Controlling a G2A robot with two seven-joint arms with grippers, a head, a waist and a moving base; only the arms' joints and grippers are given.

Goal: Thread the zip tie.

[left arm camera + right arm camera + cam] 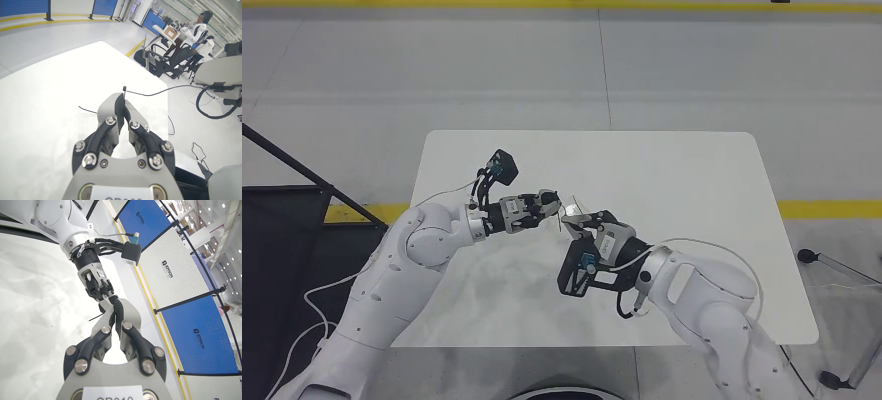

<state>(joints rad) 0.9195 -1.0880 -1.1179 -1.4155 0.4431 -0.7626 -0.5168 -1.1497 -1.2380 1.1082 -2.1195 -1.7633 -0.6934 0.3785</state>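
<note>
Bench (692, 180) in the top view: a white rectangular slab with rounded corners. Both white arms stand over its middle. The left claw (554, 206) and the right claw (572, 217) point at each other, tips just beside one another. The thin black plastic zip tie (560, 222) shows as a short dark line between them, above the bench surface.

Left wrist view: the left claw (122, 98) has grey metal fingers with black ribbed pads (118, 106). The pads are pressed together and clamp the zip tie strap.
- The small square head (124, 88) stands upright just past the fingertips.
- The pointed tail (87, 110) comes out from behind one finger and hangs free over the bench (56, 75).
- Part of the right arm, with a black corrugated cable, sits off to the side, beyond the bench edge.

Right wrist view: the right claw (115, 311) is of the same build, and its black pads are closed against each other.
- The left claw (105, 298) meets it tip to tip, touching or nearly so.
- A short length of the zip tie (96, 317) projects sideways from behind one right finger, above the bench (28, 285).
- It cannot be told whether the strap lies between the right pads.
- Blue and white perforated panels on black frames stand on the floor beyond the bench.
</note>
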